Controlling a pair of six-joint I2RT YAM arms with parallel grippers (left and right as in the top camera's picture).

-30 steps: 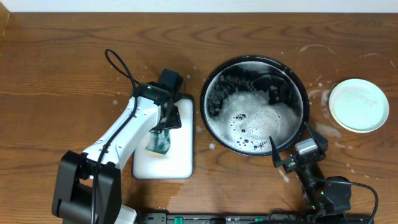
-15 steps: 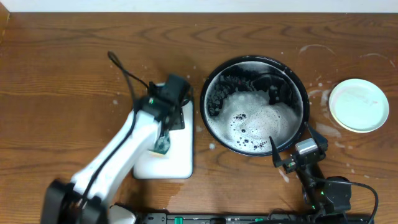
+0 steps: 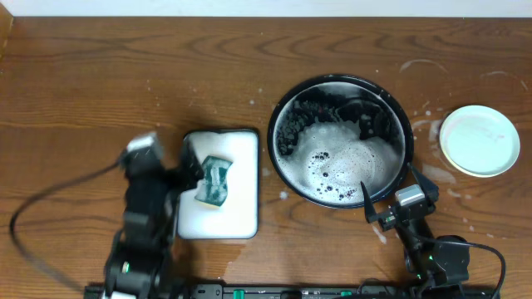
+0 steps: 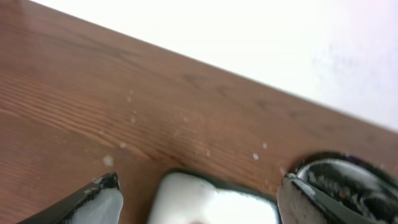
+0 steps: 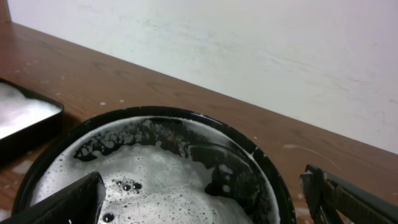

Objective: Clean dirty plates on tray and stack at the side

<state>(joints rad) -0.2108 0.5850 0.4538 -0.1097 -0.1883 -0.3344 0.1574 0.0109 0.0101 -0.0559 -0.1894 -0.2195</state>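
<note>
Seemingly between washes | one plate at side | sponge on white tray | left fingers, right fingers open, empty | next: search foamy tray.

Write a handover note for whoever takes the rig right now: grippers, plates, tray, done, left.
Left gripper: open, empty, beside the white tray where the sponge lies.
Right gripper: open, empty, at the near rim of the black tray.
Black tray holds foam; no plate shows in it.
Done: a pale plate sits clean on the table at right; others beneath, cannot tell.
Left: check under foam.
</note>
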